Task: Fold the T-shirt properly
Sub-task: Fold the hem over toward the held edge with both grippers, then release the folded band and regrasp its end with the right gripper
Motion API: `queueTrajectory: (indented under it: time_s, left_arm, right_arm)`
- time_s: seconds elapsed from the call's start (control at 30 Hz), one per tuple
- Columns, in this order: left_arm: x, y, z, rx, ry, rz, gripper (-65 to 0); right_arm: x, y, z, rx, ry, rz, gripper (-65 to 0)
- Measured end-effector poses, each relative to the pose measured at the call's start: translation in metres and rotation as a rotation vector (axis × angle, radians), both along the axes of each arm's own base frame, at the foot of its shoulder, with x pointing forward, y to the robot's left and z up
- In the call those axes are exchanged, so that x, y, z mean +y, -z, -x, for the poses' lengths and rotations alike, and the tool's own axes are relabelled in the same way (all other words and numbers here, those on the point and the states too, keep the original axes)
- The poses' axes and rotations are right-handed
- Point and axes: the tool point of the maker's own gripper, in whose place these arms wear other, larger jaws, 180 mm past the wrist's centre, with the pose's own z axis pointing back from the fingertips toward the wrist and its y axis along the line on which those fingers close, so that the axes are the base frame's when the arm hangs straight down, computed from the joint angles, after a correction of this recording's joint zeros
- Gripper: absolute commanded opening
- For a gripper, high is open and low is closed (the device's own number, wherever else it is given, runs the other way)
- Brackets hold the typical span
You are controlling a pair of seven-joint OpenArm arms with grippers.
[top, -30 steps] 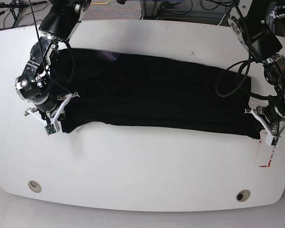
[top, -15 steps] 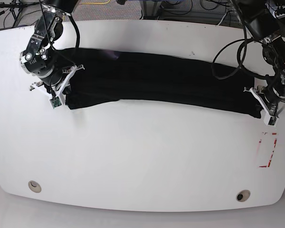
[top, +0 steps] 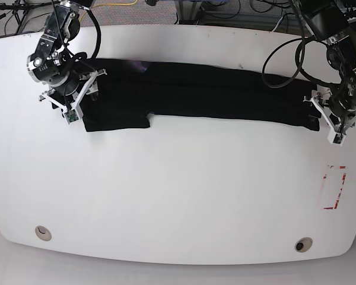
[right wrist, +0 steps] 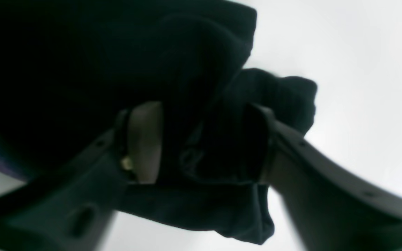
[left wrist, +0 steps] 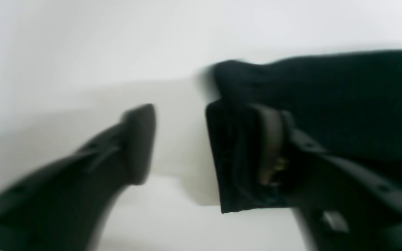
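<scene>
Two hands | left hand (left wrist: 208, 146) wide open — one finger touching T-shirt (left wrist: 326, 104) | right hand (right wrist: 201, 143) parted — cloth between fingers

A black T-shirt (top: 202, 98) lies folded into a long narrow band across the far half of the white desk (top: 178, 196), with one flap hanging lower near its left end. The right end effector (top: 71, 101) sits over that left end, and the left end effector (top: 331, 116) sits at the band's other end. A red outline mark (top: 334, 187) shows near the desk's right edge. Two round holes (top: 43, 232) sit near the front edge.
</scene>
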Motion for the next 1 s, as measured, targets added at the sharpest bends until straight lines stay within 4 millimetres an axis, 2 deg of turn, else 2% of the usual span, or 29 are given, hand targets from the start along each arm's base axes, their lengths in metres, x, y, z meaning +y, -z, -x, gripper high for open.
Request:
queueTrajectory:
  time_s: [0.13, 0.2, 0.27, 0.37, 0.47, 0.6, 0.7, 0.83, 1.0]
  left_arm:
    - [0.0, -0.001, 0.0, -0.002, 0.001, -0.003, -21.9]
    - [0.0, -0.004, -0.002, -0.01, 0.002, -0.008, -22.5]
    - [0.0, -0.012, -0.006, -0.033, 0.007, -0.019, -22.5]
    - [-0.001, -0.035, -0.015, -0.095, 0.02, -0.056, -22.6]
    - [-0.004, -0.055, -0.024, -0.158, 0.035, -0.078, -22.8]
    - [-0.006, -0.059, -0.025, -0.169, 0.041, -0.084, -22.8]
    - [-0.008, -0.056, -0.024, -0.155, 0.048, -0.087, -22.9]
    - [-0.013, -0.055, -0.025, -0.156, 0.062, -0.081, -22.9]
    - [-0.011, -0.054, -0.023, -0.154, 0.057, -0.083, -22.9]
  right_arm:
    - [0.0, -0.003, 0.004, -0.002, -0.005, 0.01, -11.3]
    - [0.0, -0.01, 0.005, -0.018, -0.008, 0.027, -11.3]
    - [0.002, -0.017, 0.003, -0.042, -0.01, 0.022, -11.3]
    - [0.013, -0.02, -0.002, -0.068, -0.013, -0.03, -11.3]
    - [0.022, -0.026, -0.011, -0.098, -0.025, -0.069, -11.3]
    - [0.016, -0.035, -0.036, -0.142, -0.006, -0.07, -11.3]
    - [0.012, -0.029, -0.058, -0.142, 0.013, -0.085, -11.3]
    - [0.006, -0.01, -0.081, -0.099, 0.039, -0.092, -11.3]
    - [-0.005, 0.011, -0.096, -0.058, 0.051, -0.1, -11.3]
